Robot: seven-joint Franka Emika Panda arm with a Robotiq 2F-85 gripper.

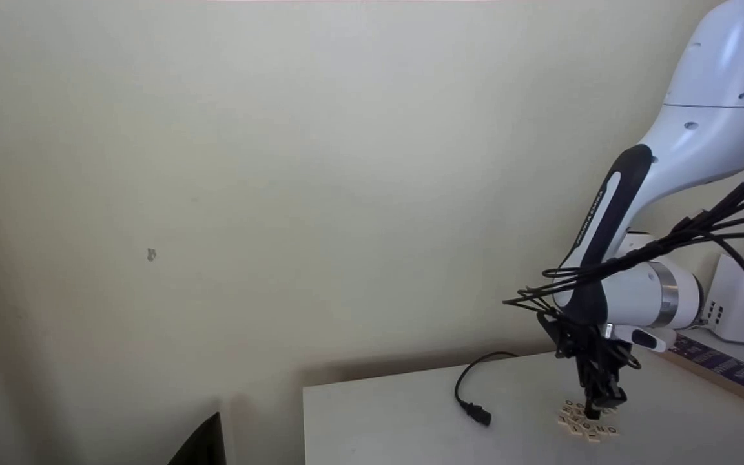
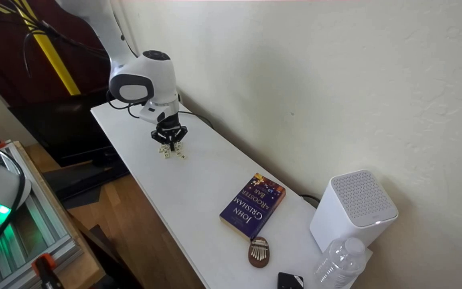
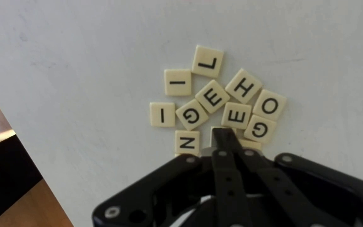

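My gripper (image 3: 225,130) points down with its fingertips pressed together, and nothing shows between them. The tips cover most of a cream letter tile (image 3: 212,134); whether they touch it I cannot tell. Around them lie several flat tiles: an E tile (image 3: 236,115) just beyond, a G tile (image 3: 260,129) to the right, an N tile (image 3: 187,142) to the left. Farther up are an H tile (image 3: 244,86), an O tile (image 3: 269,105) and an L tile (image 3: 208,61). Part of the cluster is hidden beneath the gripper. Both exterior views show the gripper (image 1: 593,412) low among the tiles (image 2: 167,151).
On the white table (image 2: 199,224) lie a John Grisham book (image 2: 253,205), a small thumb piano (image 2: 259,252) and a black object (image 2: 290,281). A white speaker-like box (image 2: 351,208) and a clear bottle (image 2: 341,263) stand beyond. A black cable (image 1: 477,413) lies near the wall.
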